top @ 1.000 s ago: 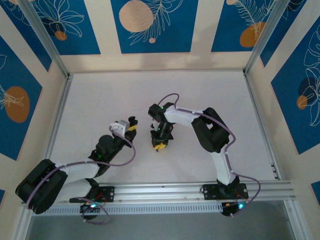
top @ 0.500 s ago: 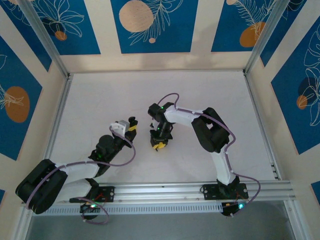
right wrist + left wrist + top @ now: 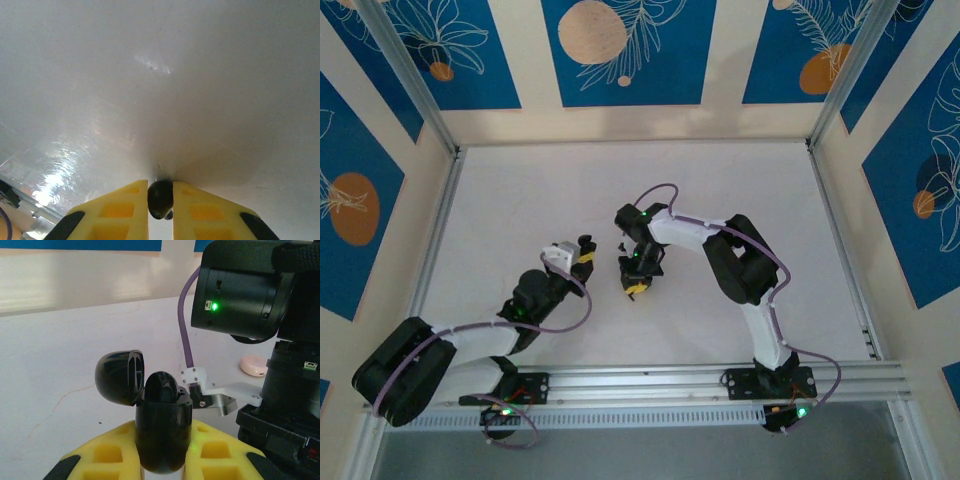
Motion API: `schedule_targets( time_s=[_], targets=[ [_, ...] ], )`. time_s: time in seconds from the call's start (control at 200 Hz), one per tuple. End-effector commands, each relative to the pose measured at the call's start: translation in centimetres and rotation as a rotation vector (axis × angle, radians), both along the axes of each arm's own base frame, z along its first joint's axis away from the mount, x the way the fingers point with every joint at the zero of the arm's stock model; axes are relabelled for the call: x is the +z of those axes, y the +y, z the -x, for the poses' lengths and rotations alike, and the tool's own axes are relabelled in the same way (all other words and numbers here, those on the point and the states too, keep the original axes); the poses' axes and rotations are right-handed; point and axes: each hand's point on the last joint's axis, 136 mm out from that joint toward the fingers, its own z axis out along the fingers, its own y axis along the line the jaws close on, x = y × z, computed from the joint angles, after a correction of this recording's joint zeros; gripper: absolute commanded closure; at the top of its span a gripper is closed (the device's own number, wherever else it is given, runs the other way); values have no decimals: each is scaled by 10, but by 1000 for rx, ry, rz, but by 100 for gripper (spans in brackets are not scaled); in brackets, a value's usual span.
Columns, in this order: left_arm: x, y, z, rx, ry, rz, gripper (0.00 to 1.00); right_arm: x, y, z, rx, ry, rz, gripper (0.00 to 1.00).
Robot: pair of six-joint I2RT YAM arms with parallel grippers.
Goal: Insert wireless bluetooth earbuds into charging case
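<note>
The right jaws pinch an earbud (image 3: 160, 198). The open charging case (image 3: 162, 440) (upright, clamped in the left jaws) stands to their left.

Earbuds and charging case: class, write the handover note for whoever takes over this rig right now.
Grippers: the left gripper has its jaws shut on the charging case, upright with its lid open. The right gripper has its jaws shut on one earbud, low over the table.
Done: case open; a rounded black shape in its mouth may be the other bud, unconfirmed.
Left: bring the held earbud over, seat it, check the other, close the lid.
</note>
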Motion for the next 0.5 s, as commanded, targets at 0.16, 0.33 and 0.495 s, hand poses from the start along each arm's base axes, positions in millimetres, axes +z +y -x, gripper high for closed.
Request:
schedule_targets(
  time_s=[0.16, 0.33, 0.495],
  targets=[
    [6, -13, -4, -62, -27, 1, 89, 16, -1, -20, -54, -105, -75, 87],
    [2, -25, -5, -111, -32, 30, 89, 43, -10, -33, -120, -204, -173, 87],
    [8, -46, -7, -173, -65, 85, 89, 79, -23, -50, -186, -338, -271, 87]
  ],
)
